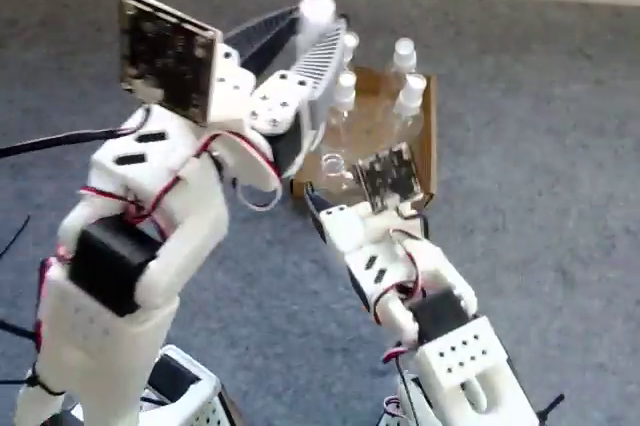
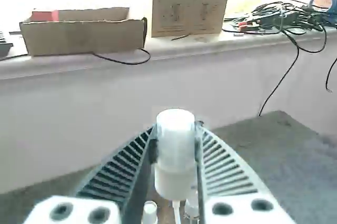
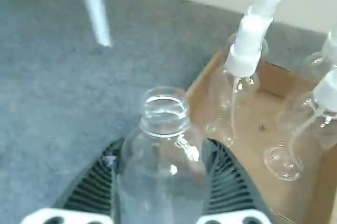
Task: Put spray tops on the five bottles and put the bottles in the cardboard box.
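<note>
Cardboard box [image 1: 431, 136] on grey carpeted table [image 1: 545, 96]

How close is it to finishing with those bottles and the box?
Nearly finished, it seems. Done: four capped bottles already stand in the cardboard box. In hand: the right jaws grip the fifth bottle, its neck open, at the box's edge, and the left jaws grip the last spray top. Left: fit that top, then set the bottle in the box.

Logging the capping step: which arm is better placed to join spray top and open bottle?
Left. The left gripper holds the spray top raised, its tube hanging near the uncapped bottle, which the right gripper grips upright beside the cardboard box.
</note>
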{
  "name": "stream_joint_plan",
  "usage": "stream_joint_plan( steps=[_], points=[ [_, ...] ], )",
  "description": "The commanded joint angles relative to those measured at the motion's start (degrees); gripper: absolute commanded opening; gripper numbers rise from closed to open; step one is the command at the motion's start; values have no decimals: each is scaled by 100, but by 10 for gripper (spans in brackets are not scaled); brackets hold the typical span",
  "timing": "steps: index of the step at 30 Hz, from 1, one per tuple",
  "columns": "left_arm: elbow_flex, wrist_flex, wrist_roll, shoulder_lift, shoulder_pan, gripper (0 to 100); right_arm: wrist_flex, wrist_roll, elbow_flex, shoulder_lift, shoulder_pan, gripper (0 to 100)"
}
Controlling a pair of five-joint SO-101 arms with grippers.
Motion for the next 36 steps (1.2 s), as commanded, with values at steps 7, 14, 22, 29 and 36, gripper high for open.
stream_joint_plan(
  steps=[7,14,22,29,36],
  points=[
    [576,-598,62,-57,418,4,-207,-70,286,-989,-40,3],
    [963,-571,62,-75,391,4,-198,-88,286,-1077,-22,3],
    [1684,-396,44,-110,268,4,-198,-79,251,-1086,-4,3],
    [2123,281,26,-119,224,5,374,-70,233,-1086,-13,3],
    [2255,765,18,-330,198,88,418,-70,233,-1095,4,3]
  ],
)
